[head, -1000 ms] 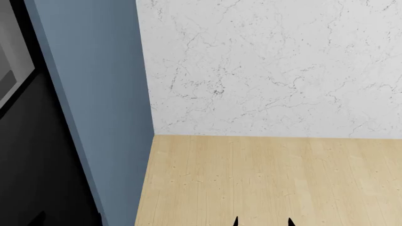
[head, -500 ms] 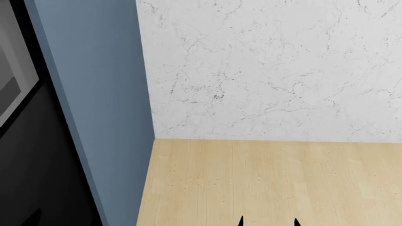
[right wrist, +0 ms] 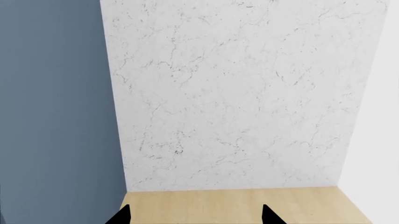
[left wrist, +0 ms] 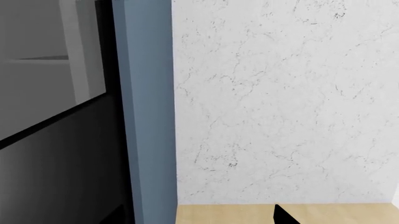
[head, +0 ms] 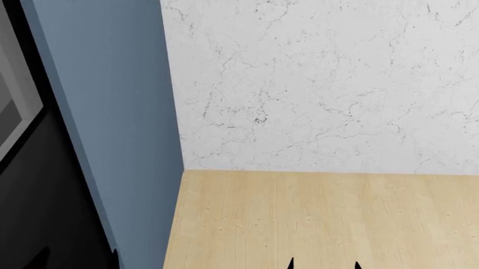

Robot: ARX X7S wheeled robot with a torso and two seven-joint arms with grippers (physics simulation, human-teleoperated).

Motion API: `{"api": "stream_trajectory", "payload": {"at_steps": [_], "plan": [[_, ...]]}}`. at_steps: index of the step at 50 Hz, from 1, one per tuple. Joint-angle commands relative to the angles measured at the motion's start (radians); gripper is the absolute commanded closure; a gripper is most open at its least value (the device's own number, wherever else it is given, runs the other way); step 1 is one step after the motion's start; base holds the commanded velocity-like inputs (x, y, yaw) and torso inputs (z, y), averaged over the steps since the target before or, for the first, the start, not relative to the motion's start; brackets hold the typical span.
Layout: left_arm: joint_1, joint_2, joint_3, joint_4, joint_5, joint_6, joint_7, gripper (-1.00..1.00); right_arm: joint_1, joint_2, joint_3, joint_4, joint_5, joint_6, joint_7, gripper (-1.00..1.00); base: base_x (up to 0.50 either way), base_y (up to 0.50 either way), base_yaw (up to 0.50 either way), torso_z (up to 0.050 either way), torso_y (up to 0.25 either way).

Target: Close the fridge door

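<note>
The fridge (head: 33,190) is a black body with a grey panel at the far left of the head view, behind a blue-grey upright panel (head: 112,112). The left wrist view shows the same black and grey fridge front (left wrist: 56,154) beside that blue panel (left wrist: 146,102). I cannot make out the fridge door's edge or how far it stands open. My left gripper (left wrist: 199,219) is open, only its dark tips showing. In the right wrist view, my right gripper (right wrist: 196,217) is open and empty over pale wood; its two tips (head: 324,264) show in the head view.
A white marble wall (head: 322,84) fills the back. A pale wooden surface (head: 314,218) runs from its foot toward me. The blue panel meets the wall in a corner. A plain white wall (right wrist: 374,116) closes the right side in the right wrist view.
In the head view the foot of the wall has dropped a little lower and the right gripper's tips have slid slightly right. Nothing was grasped or released.
</note>
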Motion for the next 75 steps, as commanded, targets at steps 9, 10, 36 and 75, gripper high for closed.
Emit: {"api": "stream_trajectory", "payload": {"at_steps": [9,10,36,75], "plan": [[0.005,-0.017,0.025,0.008,-0.006,0.027,-0.027,-1.00,0.001,0.018,-0.018,0.012,0.019,-0.017,0.017,-1.00,0.48,0.00,0.00,0.000,0.000],[0.004,-0.018,0.024,0.009,-0.008,0.027,-0.027,-1.00,0.001,0.020,-0.019,0.011,0.021,-0.016,0.017,-1.00,0.48,0.00,0.00,0.000,0.000],[0.002,-0.038,0.044,0.002,-0.019,0.041,-0.055,-1.00,-0.003,0.039,-0.035,0.013,0.032,-0.036,0.045,-1.00,0.47,0.06,0.00,0.000,0.000],[0.328,-0.162,-0.192,0.062,-0.151,0.192,-0.165,-1.00,0.021,0.071,-0.082,-0.072,0.035,0.023,0.071,-1.00,0.12,0.00,0.00,0.000,0.000]]}}
